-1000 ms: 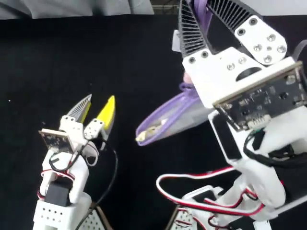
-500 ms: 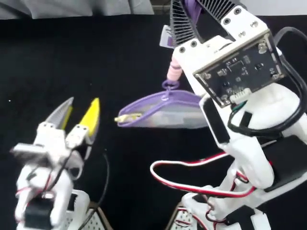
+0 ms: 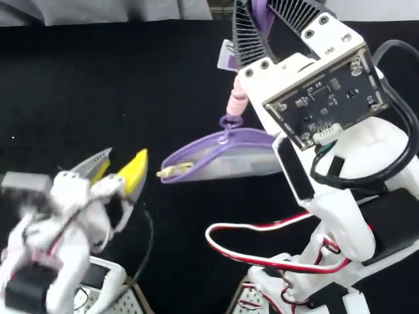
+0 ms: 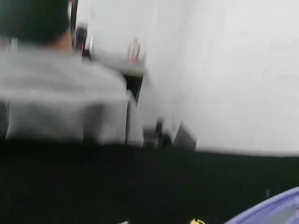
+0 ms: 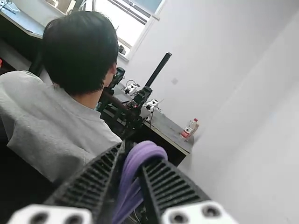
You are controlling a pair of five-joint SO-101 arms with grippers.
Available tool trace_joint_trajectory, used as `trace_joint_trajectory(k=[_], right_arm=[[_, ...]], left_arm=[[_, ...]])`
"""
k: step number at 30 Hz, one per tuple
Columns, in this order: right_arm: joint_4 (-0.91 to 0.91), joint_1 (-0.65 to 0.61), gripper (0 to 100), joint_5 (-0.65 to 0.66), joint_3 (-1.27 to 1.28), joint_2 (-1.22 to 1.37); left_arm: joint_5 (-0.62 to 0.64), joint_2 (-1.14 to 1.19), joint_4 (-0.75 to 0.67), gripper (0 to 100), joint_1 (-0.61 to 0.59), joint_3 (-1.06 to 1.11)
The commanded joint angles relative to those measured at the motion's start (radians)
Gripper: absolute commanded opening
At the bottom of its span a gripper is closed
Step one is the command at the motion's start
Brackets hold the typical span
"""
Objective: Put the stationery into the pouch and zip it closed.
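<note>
My right gripper [image 3: 262,12] is raised high at the back of the table, shut on the purple strap [image 5: 136,169] of the pouch. The purple pouch [image 3: 222,156] hangs from it above the black table, lying roughly level, with a pink piece on the strap above it. A yellowish zipper pull is at the pouch's left end. My left gripper [image 3: 126,156], with a yellow finger [image 3: 134,171], stands open to the left of that end, holding nothing. The pouch's edge [image 4: 280,205] appears in the left wrist view.
The table is covered in black cloth [image 3: 98,85]. The right arm's white body and red-and-white cables [image 3: 262,235] take up the front right. A person in a grey top [image 5: 51,126] sits beyond the table's far edge.
The right arm turned and the hanging pouch swung from a tilt to nearly level, shifting left. The left arm rose higher and to the left, its fingers staying open.
</note>
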Motion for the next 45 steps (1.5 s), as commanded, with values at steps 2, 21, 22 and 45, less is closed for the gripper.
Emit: trace_joint_trajectory(k=[2,21,22,45], right_arm=[[0.002,0.014,1.1,-0.008,-0.031,-0.033],[0.008,0.014,1.1,-0.008,0.025,-0.036],[0.008,0.014,1.1,-0.008,0.025,-0.033],[0.014,0.014,1.1,-0.008,0.018,-0.036]], left_arm=[[0.052,0.361,0.245,21,0.019,-0.351],[0.037,0.559,0.457,20,0.143,-0.516],[0.055,0.543,0.457,20,0.17,-0.516],[0.066,0.442,0.175,20,0.219,-0.148]])
